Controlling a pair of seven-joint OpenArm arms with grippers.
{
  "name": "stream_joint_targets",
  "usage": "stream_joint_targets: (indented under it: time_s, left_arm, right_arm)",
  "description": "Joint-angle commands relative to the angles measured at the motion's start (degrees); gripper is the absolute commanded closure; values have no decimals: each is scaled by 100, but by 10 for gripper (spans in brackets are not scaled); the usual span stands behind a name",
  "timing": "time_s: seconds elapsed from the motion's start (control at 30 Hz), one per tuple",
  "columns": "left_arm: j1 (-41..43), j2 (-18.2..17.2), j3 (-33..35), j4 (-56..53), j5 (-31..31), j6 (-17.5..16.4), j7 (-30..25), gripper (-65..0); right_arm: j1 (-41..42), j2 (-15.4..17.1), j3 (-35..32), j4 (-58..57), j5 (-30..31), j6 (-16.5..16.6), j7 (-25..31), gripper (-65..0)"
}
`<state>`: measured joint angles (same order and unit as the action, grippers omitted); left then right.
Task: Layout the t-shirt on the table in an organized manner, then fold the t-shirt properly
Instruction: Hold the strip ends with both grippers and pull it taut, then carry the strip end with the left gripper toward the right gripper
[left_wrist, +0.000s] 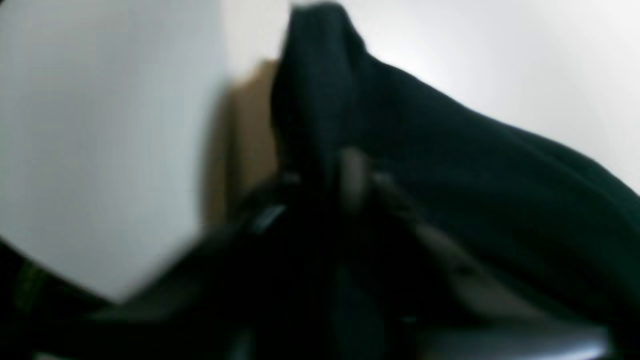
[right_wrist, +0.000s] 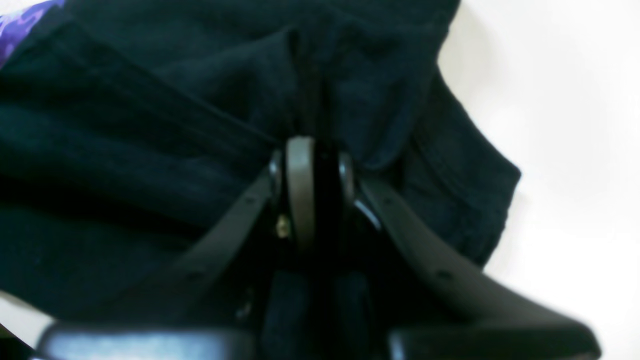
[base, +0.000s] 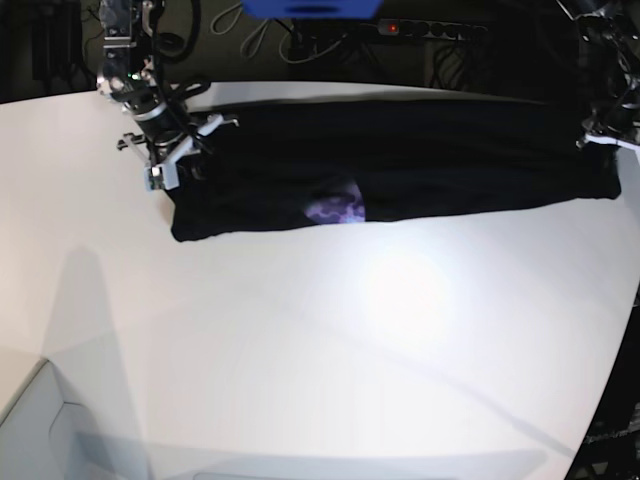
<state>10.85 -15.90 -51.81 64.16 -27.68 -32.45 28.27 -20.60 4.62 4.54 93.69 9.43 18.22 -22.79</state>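
Observation:
The black t-shirt (base: 420, 160) lies stretched in a long band across the far part of the white table (base: 300, 350), with a purple print (base: 335, 210) showing at its near edge. At the band's left end in the base view, my right gripper (base: 186, 152) is shut on a fold of the t-shirt (right_wrist: 150, 125), its fingertips (right_wrist: 300, 165) pressed together on the cloth. My left gripper (base: 603, 140) is at the right end. Its view is blurred, and there its fingers (left_wrist: 352, 175) meet on the black cloth (left_wrist: 475, 175).
Behind the table's far edge are a power strip (base: 440, 28), cables and a blue object (base: 310, 8). The table's curved edge (base: 622, 340) runs down the right side. A pale box corner (base: 40, 420) sits at the lower left.

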Motion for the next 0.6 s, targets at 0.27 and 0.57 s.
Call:
stream_joint_targets:
  time_s: [0.27,0.57]
  left_arm:
    - [1,-49,315,1087,144,49,237,-1]
    - [-123,-93,350,2678,162,84,245,-1]
  right_arm:
    - [60,17,-1,-2,-86,46,-258,-92]
    - [104,17,34,-2,-95,46,-258,-90]
